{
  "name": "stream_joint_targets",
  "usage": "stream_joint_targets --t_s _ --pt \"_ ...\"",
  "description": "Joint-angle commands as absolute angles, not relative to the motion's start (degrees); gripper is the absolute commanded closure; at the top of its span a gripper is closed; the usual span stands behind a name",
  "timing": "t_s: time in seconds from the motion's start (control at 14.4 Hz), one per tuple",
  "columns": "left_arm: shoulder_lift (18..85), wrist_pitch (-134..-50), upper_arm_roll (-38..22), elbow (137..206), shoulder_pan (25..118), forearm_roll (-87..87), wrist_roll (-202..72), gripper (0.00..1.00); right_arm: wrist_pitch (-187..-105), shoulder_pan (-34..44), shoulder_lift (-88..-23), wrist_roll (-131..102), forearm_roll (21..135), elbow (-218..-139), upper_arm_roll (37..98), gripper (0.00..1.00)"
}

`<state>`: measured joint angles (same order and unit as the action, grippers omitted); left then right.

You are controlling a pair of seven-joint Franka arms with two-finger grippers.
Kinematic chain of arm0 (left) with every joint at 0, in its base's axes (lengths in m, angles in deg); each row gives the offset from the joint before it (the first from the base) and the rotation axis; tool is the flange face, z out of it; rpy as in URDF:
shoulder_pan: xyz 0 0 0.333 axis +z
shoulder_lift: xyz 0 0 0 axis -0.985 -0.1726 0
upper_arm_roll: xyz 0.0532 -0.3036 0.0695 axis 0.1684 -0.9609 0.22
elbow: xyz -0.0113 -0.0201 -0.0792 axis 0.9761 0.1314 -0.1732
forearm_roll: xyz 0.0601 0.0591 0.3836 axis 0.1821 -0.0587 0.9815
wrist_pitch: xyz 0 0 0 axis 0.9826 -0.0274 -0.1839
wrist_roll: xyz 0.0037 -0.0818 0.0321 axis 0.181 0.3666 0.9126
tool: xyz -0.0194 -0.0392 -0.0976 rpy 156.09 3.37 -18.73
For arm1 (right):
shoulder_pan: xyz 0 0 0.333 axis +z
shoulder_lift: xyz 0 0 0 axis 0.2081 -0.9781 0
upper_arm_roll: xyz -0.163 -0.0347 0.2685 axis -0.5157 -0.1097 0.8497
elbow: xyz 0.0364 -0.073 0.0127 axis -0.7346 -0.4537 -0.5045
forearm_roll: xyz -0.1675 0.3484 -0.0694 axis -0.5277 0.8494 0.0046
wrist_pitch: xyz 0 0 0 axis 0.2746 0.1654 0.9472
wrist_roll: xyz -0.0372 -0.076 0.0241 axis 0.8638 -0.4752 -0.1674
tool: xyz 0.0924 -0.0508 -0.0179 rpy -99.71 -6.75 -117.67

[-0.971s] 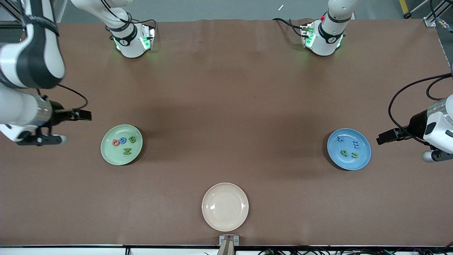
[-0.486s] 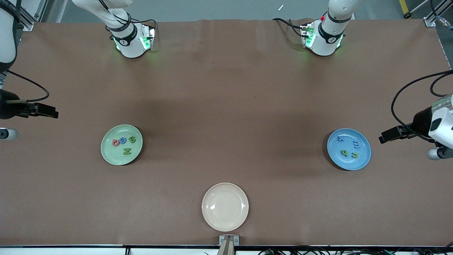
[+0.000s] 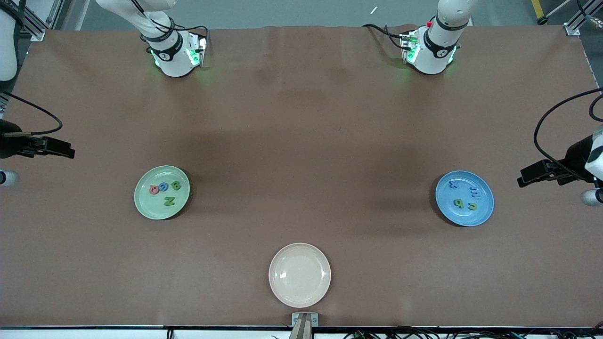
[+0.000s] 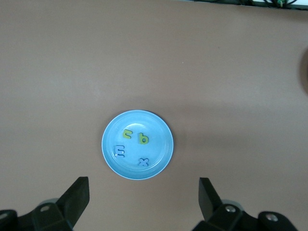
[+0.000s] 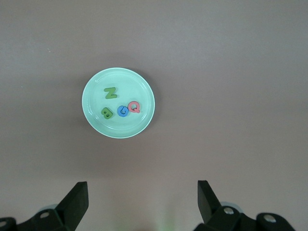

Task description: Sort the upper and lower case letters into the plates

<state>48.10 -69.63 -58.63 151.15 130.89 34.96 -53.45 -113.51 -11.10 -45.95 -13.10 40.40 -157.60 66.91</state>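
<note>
The mint green plate (image 3: pixel 148 205) holds a red Q (image 3: pixel 153 189), a blue G (image 3: pixel 163 187), a green B (image 3: pixel 175 185) and a green Z (image 3: pixel 169 201). The blue plate (image 3: pixel 451 214) holds a blue x (image 3: pixel 453 184), a blue m (image 3: pixel 474 191) and two green lower-case letters (image 3: pixel 458 203). My right gripper (image 5: pixel 142 190) hangs open and empty, high above the table beside the mint plate (image 5: pixel 137 82). My left gripper (image 4: pixel 143 192) hangs open and empty, high beside the blue plate (image 4: pixel 156 127). Both arms wait at the table's ends.
A cream-beige plate (image 3: pixel 299 292) with nothing in it sits near the table's front edge, midway between the two arms' ends. The two arm bases (image 3: pixel 172 56) stand along the table's back edge. Brown cloth covers the table.
The right arm has drawn back toward its end of the table, mostly out of the front view. The left arm has also pulled a little toward its own end. The letters and plates have not moved.
</note>
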Motion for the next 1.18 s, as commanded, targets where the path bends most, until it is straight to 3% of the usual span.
stream_joint_targets --t_s 0.0,0.35,0.49,0.69,1.11 --pt "53.54 -68.98 -48.97 150.76 124.21 28.77 -54.56 0.0 -112.39 -11.75 -46.32 -13.21 40.39 -156.37 67.47 0.0" --pt "61.2 -69.86 -14.29 150.93 102.01 10.39 -66.5 0.0 -110.11 -11.66 -43.69 -13.56 40.57 -157.33 67.82 0.0" --pt "63.22 -70.04 -3.09 151.2 92.67 8.18 -69.14 0.0 -110.19 -11.66 -42.46 -13.65 40.57 -158.64 67.82 0.0" --pt "66.29 -71.71 3.19 152.16 85.26 8.35 -69.51 0.0 -110.9 -12.45 -39.04 -13.65 41.61 -161.81 67.82 0.0" --pt "70.96 -71.27 3.37 153.48 83.92 8.09 -65.37 0.0 -110.63 -12.89 -35.17 -13.82 42.41 -163.48 67.82 0.0"
